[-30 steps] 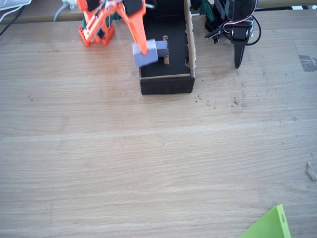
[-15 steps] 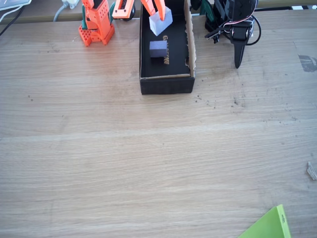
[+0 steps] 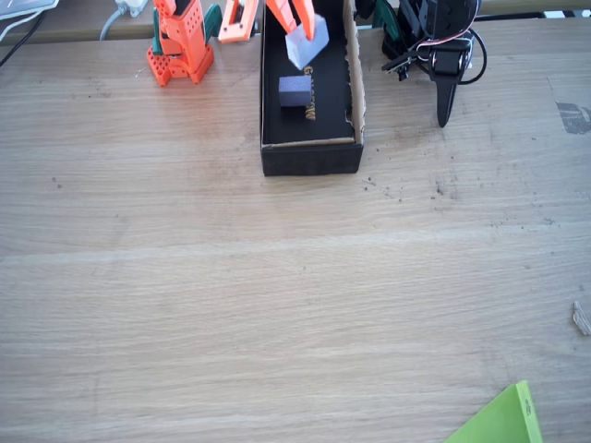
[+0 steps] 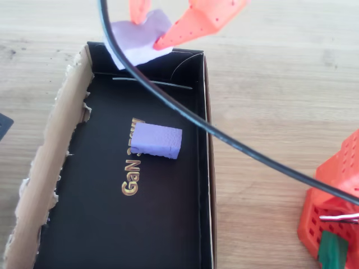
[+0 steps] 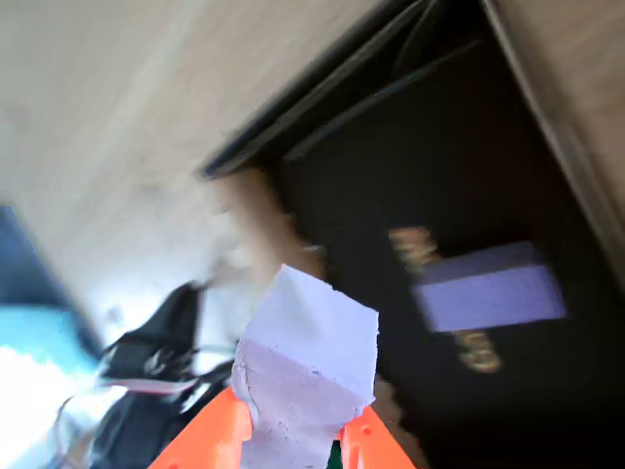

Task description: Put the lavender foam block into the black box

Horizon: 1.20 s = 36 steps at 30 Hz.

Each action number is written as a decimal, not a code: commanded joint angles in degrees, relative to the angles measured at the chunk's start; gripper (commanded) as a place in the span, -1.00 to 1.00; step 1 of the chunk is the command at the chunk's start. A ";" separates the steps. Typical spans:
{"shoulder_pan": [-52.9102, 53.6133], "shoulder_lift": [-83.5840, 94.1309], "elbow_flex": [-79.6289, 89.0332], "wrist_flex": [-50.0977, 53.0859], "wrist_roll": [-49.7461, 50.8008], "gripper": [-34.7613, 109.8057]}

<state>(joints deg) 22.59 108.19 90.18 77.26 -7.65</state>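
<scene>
The black box stands at the table's far edge, gold lettering on its floor and a raw brown wall on one side. My orange gripper is shut on the lavender foam block, which hangs tilted over the box's far end. The overhead view shows that block pinched in the gripper above the end wall. In the wrist view the block sits between the orange fingers. A darker lavender cube lies on the box floor by the lettering.
The arm's orange base stands left of the box in the fixed view. A black cable crosses above the box in the overhead view. A green sheet's corner lies at the near right edge. Bare wooden table spreads in front.
The gripper has carried the lavender foam block from over the box's left wall to above the box's far end. The block has tilted a little. The darker cube has not moved.
</scene>
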 commanded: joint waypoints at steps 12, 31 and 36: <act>2.29 1.32 0.26 -4.04 -9.23 -0.02; 9.93 15.91 9.49 -0.70 -0.62 -0.52; 21.27 24.35 15.82 2.55 2.29 -0.52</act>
<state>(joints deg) 37.27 126.47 103.62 79.01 -6.77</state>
